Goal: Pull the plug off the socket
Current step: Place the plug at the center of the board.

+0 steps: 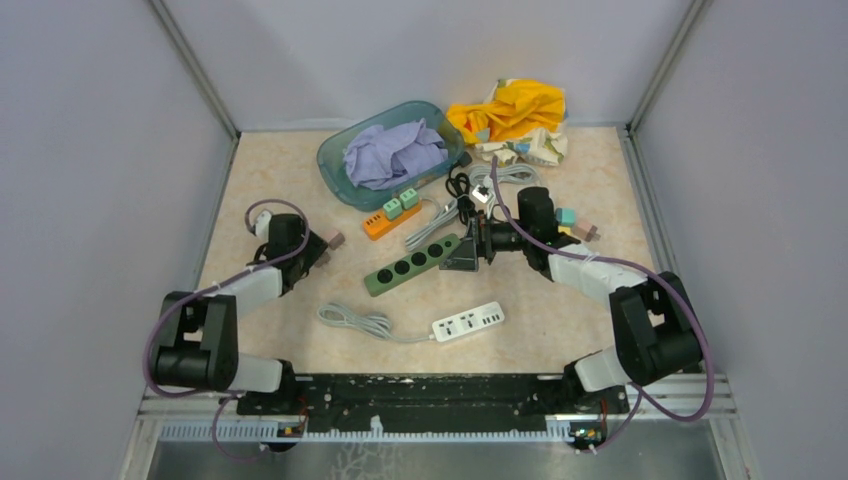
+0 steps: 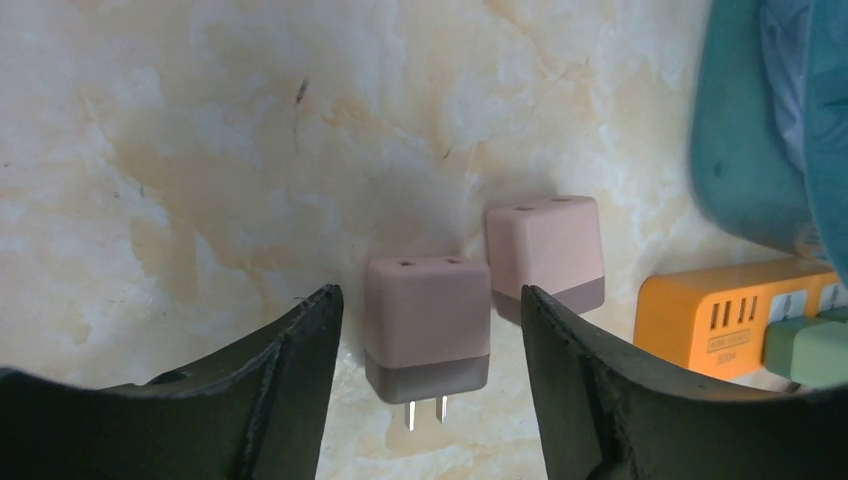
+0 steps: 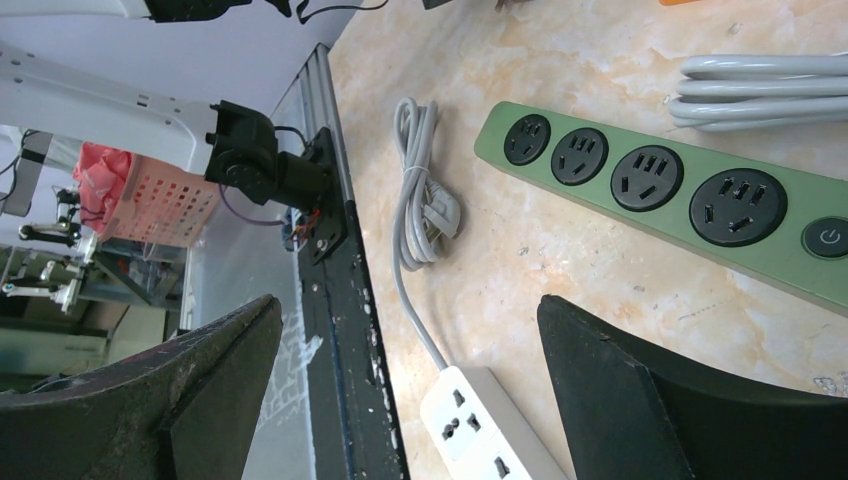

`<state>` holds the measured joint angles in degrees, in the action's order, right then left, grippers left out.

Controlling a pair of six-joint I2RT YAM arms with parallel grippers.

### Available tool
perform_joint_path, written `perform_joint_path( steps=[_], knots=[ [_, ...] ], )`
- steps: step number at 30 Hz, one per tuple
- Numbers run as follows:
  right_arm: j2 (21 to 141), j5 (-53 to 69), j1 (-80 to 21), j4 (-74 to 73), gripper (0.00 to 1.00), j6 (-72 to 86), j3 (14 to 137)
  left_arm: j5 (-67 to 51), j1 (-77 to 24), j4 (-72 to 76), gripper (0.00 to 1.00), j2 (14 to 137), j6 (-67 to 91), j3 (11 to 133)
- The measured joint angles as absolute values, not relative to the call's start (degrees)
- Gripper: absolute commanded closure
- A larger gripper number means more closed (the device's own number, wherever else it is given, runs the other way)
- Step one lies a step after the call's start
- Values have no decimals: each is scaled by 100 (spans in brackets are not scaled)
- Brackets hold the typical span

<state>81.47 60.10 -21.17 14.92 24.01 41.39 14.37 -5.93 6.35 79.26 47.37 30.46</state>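
A pink-brown plug point(image 2: 425, 315) sits between the fingers of my left gripper point(image 2: 428, 295), its two prongs bare and pointing back toward the wrist. There is a gap on each side and neither finger touches it, so the gripper is open. Another plug of the same kind point(image 2: 545, 245) lies just beside it. From above, the left gripper point(image 1: 328, 245) is at the table's left. The green power strip point(image 1: 415, 263) shows only empty sockets point(image 3: 648, 177). My right gripper point(image 1: 462, 252) hangs wide open at the strip's right end, holding nothing.
An orange power strip point(image 1: 390, 220) carries green plugs point(image 1: 400, 203) near a teal tub point(image 1: 335, 165) of purple cloth. A white power strip point(image 1: 468, 322) with a coiled cord point(image 1: 352, 320) lies at the front. Grey cables point(image 1: 440, 215), small blocks and yellow cloth point(image 1: 510, 108) sit at the back.
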Motion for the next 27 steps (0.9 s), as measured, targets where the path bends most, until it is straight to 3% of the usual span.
perform_joint_path(
  steps=[11,27],
  knots=[
    [8114,6010,-2073,1487,1,2394,4139,1426,-593,410,1,7841,4886,3162],
    [7942,6010,-1988,1284,1,2198,4180,819,-585,-250,0,6427,4779,2978]
  ],
)
